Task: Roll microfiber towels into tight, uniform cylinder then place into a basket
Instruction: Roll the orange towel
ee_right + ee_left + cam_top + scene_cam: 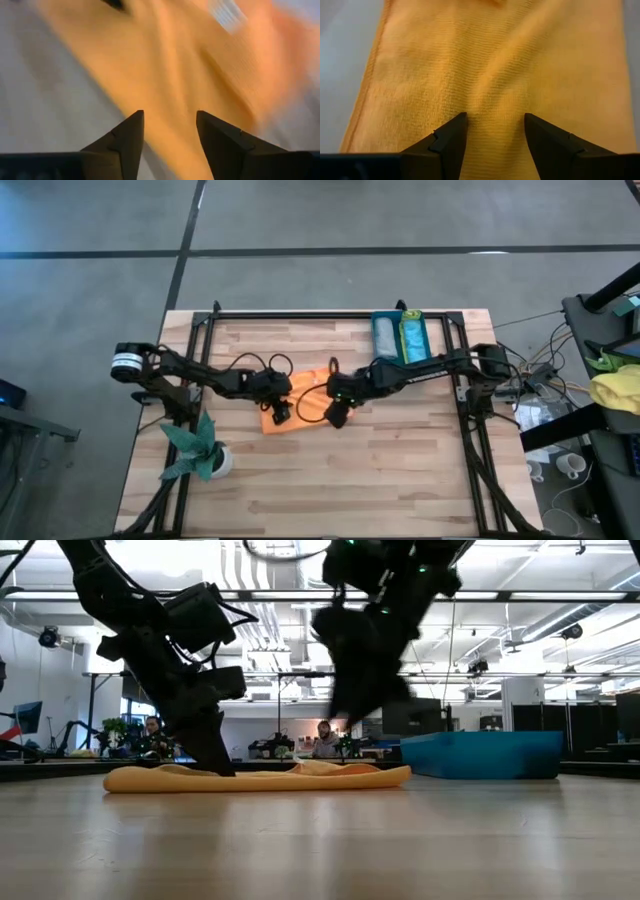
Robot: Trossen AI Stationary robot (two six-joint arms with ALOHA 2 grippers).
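Note:
An orange towel lies flat on the table's middle, a long low strip in the low view. My left gripper stands open with its fingertips down on the towel's left part. My right gripper is open and hangs clear above the towel's right part. The teal basket stands at the far right of the table and holds a pale grey-blue roll and a turquoise roll. My left gripper meets the orange towel from above, slanting down, on its left part. Its two fingertips stand apart with cloth between them. The towel lies flat on the table under them. Whether any cloth is pinched I cannot tell.
A leafy plant in a white pot stands at the table's near left. A yellow and green cloth heap lies beyond the table's right edge. Bare wood stretches along the near side. People sit in the room behind the table.

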